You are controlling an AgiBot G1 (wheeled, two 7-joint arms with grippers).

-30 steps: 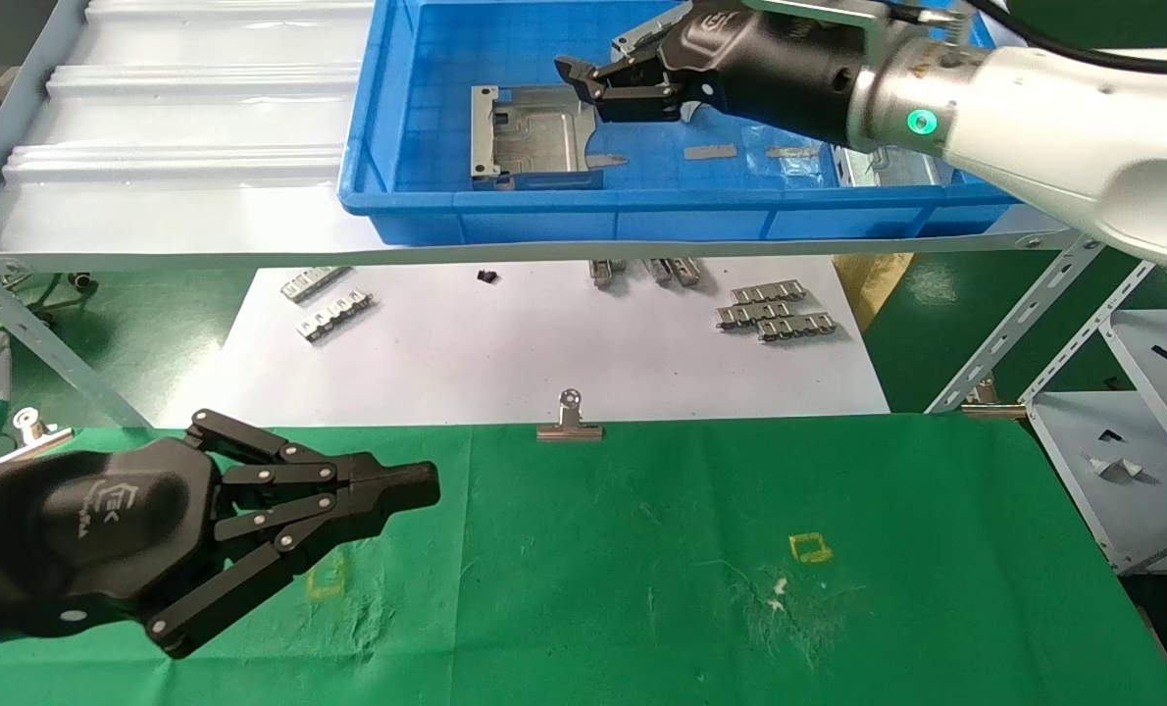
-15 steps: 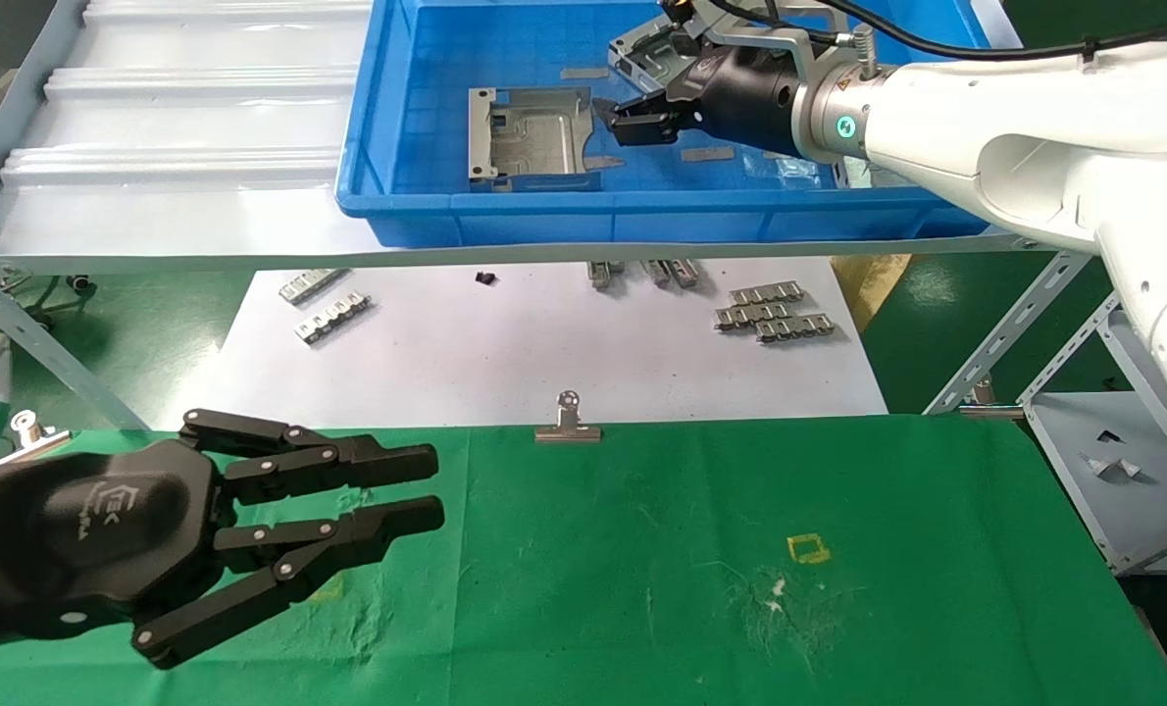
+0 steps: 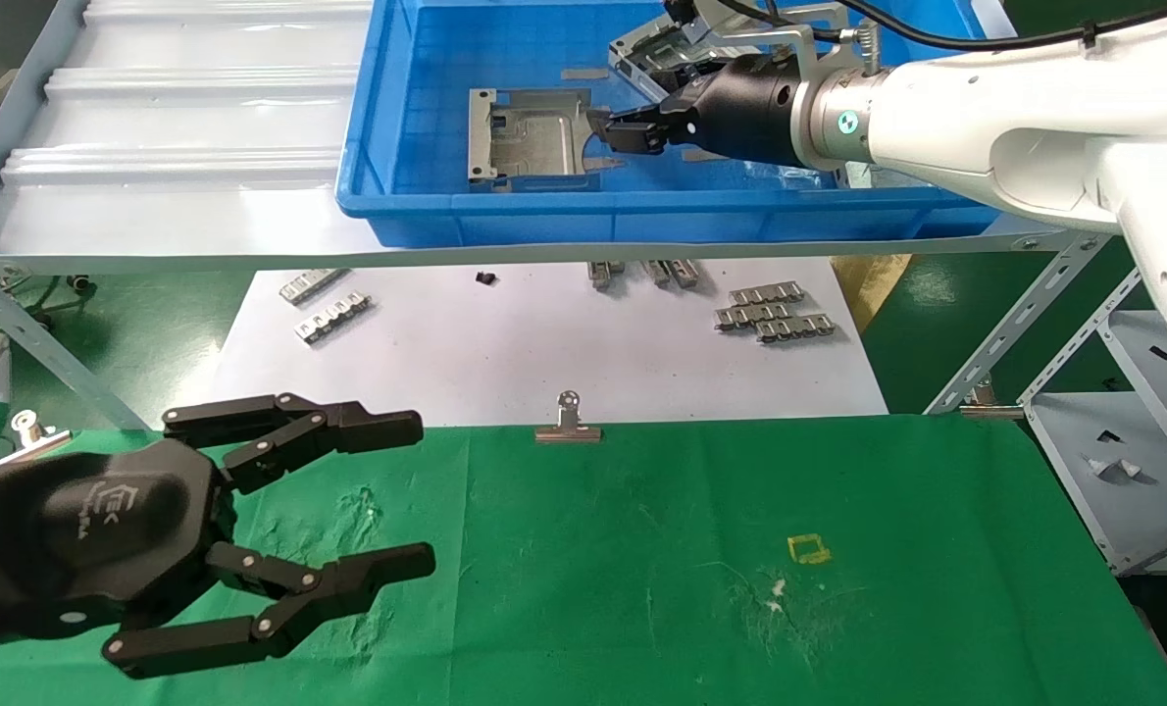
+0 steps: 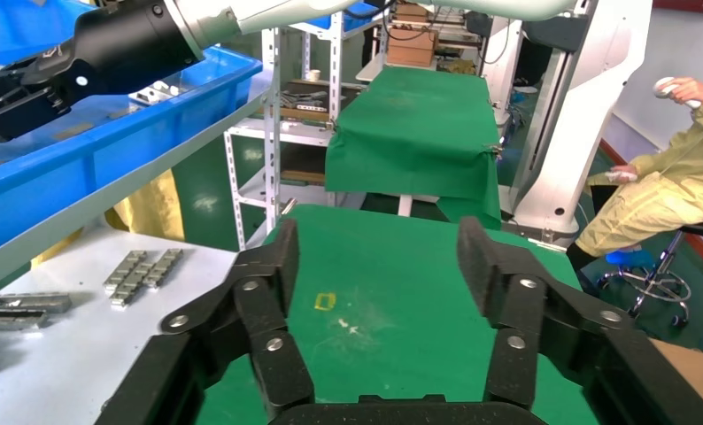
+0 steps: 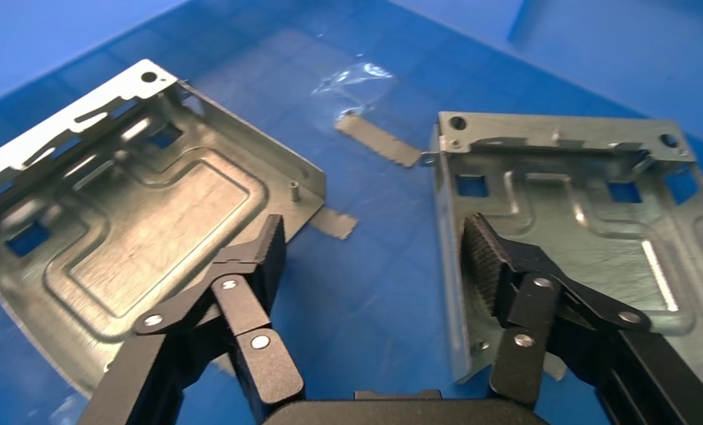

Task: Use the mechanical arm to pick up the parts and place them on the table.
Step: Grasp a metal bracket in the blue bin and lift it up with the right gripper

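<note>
Three silvery sheet-metal parts lie in the blue bin [image 3: 505, 211]: one flat at the left [image 3: 530, 137], one farther back [image 3: 647, 44] and one at the right, both partly hidden by my right arm. My right gripper [image 3: 611, 132] is open and empty, low in the bin between them. In the right wrist view it [image 5: 374, 248] straddles the edge flange of one part [image 5: 578, 204], and its other finger is beside the second part [image 5: 135, 230]. My left gripper [image 3: 417, 493] is about half open and empty above the green table [image 3: 642, 588]. In the left wrist view it [image 4: 379, 248] is also open over the cloth.
The bin sits on a pale grey shelf [image 3: 172, 147]. Below it lies a white sheet [image 3: 544, 343] with small ridged strips [image 3: 775, 312]. A binder clip [image 3: 568, 422] is on the table's far edge. A yellow mark [image 3: 807, 547] is on the cloth. A metal rack [image 3: 1113, 431] stands right.
My left gripper has opened from shut to about half open. My right gripper has dropped lower into the bin, toward the left part.
</note>
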